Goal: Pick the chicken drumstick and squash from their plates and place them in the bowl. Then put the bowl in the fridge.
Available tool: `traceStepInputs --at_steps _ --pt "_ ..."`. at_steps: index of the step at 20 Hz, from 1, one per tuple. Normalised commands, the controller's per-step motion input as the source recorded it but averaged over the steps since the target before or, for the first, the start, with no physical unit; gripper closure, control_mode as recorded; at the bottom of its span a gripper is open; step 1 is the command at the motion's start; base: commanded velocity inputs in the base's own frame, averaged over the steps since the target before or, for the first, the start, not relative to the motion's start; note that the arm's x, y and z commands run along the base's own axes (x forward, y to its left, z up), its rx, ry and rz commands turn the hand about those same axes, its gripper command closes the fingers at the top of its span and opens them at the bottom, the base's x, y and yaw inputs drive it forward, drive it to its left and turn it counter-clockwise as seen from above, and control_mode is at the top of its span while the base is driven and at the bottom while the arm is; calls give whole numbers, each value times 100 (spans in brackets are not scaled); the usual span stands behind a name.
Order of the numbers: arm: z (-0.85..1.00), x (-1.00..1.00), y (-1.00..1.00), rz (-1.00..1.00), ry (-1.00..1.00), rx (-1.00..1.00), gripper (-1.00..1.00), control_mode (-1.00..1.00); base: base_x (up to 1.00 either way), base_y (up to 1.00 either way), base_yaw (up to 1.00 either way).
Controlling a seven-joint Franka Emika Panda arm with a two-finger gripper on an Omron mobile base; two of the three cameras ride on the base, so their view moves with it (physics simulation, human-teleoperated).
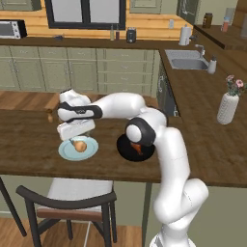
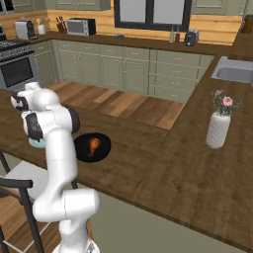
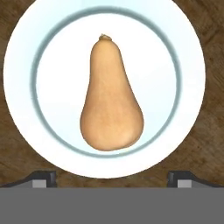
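The tan-orange, pear-shaped squash (image 3: 111,98), smooth-skinned with a narrow neck ending in a small stem nub and a broad rounded base, lies flat in the middle of the round pale blue plate (image 3: 183,74), its bulbous end toward the gripper (image 3: 112,178). The two dark fingertips stand wide apart and hold nothing, one at each lower corner of the hand view, both over the plate's near rim, with the squash between their lines. In the left base view the white hand hangs just above the plate (image 1: 67,152), partly covering the squash (image 1: 79,144). Just beside the plate to its right sits the glossy black round plate (image 2: 101,150), with the golden-brown chicken drumstick (image 2: 93,145) lying on it. Both rest on a dark brown wooden counter (image 1: 29,140) whose front edge runs near the plate, a dark chair (image 1: 72,200) tucked below it. Bare wood rings the plate on all sides. Farther right stands a white ribbed vase of pink flowers (image 2: 219,126); green-grey cabinets (image 2: 123,69) line the far wall.
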Motion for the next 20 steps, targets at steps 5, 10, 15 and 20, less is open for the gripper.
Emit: traceStepInputs --at_steps 5,10,15,20 --pt "-9 1 5 0 1 0 -100 -100 0 0 0" --pt "-5 19 3 1 -1 0 -100 -100 0 0 0" --pt "-21 4 0 3 -6 0 -100 -100 0 0 0" --pt "-22 9 0 0 -8 0 -100 -100 0 0 0"
